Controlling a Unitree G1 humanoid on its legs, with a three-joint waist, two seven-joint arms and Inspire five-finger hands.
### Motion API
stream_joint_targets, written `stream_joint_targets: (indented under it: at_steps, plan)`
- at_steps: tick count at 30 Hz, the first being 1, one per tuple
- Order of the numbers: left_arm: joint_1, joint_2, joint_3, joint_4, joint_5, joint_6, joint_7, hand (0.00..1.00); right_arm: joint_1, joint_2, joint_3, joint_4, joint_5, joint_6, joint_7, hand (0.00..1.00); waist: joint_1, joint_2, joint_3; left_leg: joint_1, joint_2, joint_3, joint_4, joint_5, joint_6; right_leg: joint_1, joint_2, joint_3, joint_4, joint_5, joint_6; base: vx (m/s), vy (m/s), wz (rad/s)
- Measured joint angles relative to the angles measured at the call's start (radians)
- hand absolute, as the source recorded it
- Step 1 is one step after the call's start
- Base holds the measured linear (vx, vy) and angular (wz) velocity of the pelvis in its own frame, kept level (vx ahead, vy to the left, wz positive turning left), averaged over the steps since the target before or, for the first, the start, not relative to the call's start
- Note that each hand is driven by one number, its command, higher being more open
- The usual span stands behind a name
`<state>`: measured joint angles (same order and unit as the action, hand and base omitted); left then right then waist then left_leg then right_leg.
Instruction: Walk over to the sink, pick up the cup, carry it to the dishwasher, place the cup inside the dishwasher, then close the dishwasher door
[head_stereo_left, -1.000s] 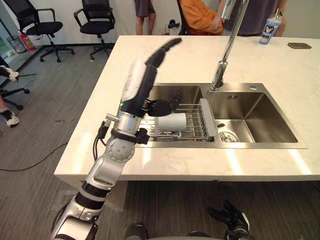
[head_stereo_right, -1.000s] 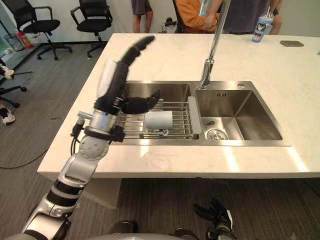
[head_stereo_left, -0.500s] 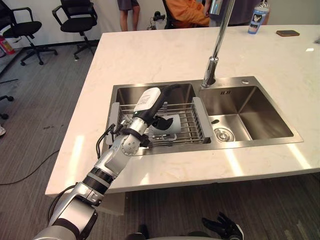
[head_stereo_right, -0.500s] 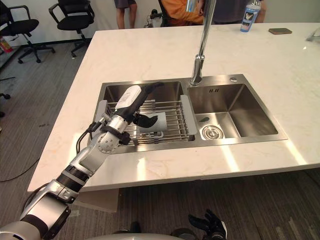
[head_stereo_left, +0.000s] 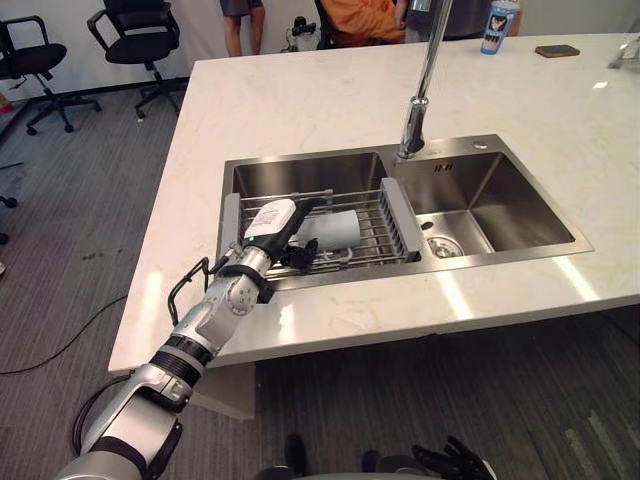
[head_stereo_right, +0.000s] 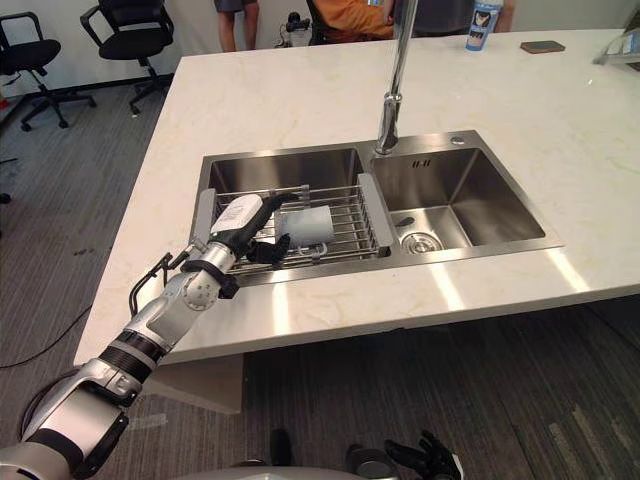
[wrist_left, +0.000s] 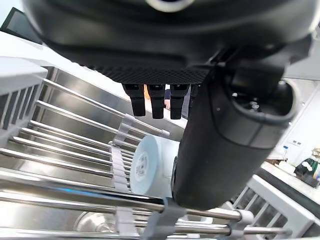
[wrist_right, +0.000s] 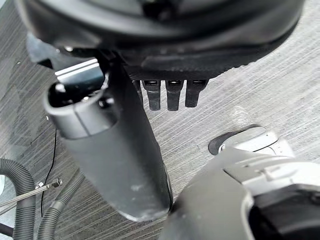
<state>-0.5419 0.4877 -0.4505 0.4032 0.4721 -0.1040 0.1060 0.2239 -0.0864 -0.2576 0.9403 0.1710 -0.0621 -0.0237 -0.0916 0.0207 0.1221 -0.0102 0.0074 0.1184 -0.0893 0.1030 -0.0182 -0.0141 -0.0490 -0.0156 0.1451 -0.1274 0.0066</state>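
Cup (head_stereo_left: 336, 229) lies sideways on the rack (head_stereo_left: 398, 215); your left hand (head_stereo_left: 270, 218) spans it, fingers straight, thumb alongside. Faucet (head_stereo_left: 420, 90) rises behind the rack, open basin (head_stereo_left: 500, 200) to its right. Right hand (wrist_right: 200, 55) hangs relaxed.

From my seat the sink (head_stereo_left: 500, 257) sits sunk in the counter (head_stereo_left: 300, 105) with two basins side by side: the rack (head_stereo_left: 398, 215) spans the left basin (head_stereo_left: 300, 172), the drain (head_stereo_left: 443, 246) lies in the right basin (head_stereo_left: 510, 205), and the faucet (head_stereo_left: 422, 85) stands behind the divide between them. The cup (head_stereo_left: 335, 229) lies on its side on the rack near its middle — my left hand (head_stereo_left: 272, 220) is over the rack's left part, just beside it. Far back on the counter a tumbler (head_stereo_left: 497, 25) stands with a phone (head_stereo_left: 556, 50) to its right — beyond the counter's far left corner, a chair (head_stereo_left: 137, 25) stands on the floor.
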Motion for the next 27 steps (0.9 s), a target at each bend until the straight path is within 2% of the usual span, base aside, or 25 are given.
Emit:
stream_joint_targets:
  at_steps: [4,8,11,16,22,23,27]
  plan:
    - [-0.07,0.02,-0.05,0.0,0.037,-0.013,-0.005,0.9,-0.007,-0.001,0.0,0.001,-0.008,0.0,-0.001,0.9,-0.007,0.0,0.011,-0.014,-0.009,-0.018,0.002,0.003,0.008,0.001,-0.006,-0.014,-0.02,0.006,0.008,0.02,0.01,0.1]
    - [-0.115,0.031,-0.08,0.018,0.043,-0.012,-0.01,0.9,-0.04,-0.002,0.0,0.004,-0.008,0.0,0.0,0.9,-0.014,0.003,0.016,-0.015,-0.013,-0.029,0.002,0.008,0.019,0.003,-0.005,-0.013,-0.03,0.014,0.0,0.07,-0.017,0.0]
    - [-0.145,0.04,-0.103,0.075,0.062,-0.002,-0.021,0.9,-0.071,-0.004,0.0,0.006,-0.009,-0.006,0.001,0.9,-0.034,0.01,0.028,-0.015,-0.018,-0.048,0.002,0.007,0.02,0.009,-0.005,-0.013,-0.037,0.017,-0.002,0.06,-0.02,-0.01]
    - [-0.19,0.041,-0.13,0.116,0.081,0.004,-0.026,0.9,-0.081,-0.019,0.001,0.014,-0.009,-0.009,0.002,0.9,-0.045,0.027,0.066,-0.012,-0.016,-0.05,0.002,0.005,0.017,0.012,-0.004,-0.012,-0.041,0.019,-0.003,0.0,0.0,0.0]
    - [-0.247,0.044,-0.172,0.158,0.102,-0.002,-0.041,0.9,-0.087,-0.027,0.01,0.026,-0.013,-0.009,0.002,0.9,-0.06,0.033,0.089,-0.014,-0.009,-0.045,0.002,0.004,0.016,0.007,-0.004,-0.003,-0.045,0.028,-0.002,-0.02,-0.002,-0.04]
    - [-0.262,0.045,-0.19,0.167,0.111,-0.005,-0.043,0.3,-0.088,-0.029,0.01,0.026,-0.015,-0.009,0.001,0.9,-0.06,0.035,0.09,-0.014,-0.009,-0.042,0.002,0.004,0.015,0.006,-0.004,0.001,-0.049,0.03,-0.001,-0.03,0.003,-0.08]
    - [-0.31,0.045,-0.208,0.2,0.143,-0.015,-0.053,0.3,-0.102,-0.034,0.011,0.026,-0.016,-0.009,0.002,0.9,-0.061,0.048,0.102,-0.016,-0.009,-0.029,0.002,0.004,0.015,-0.001,-0.004,0.011,-0.052,0.036,0.002,-0.03,0.005,-0.1]
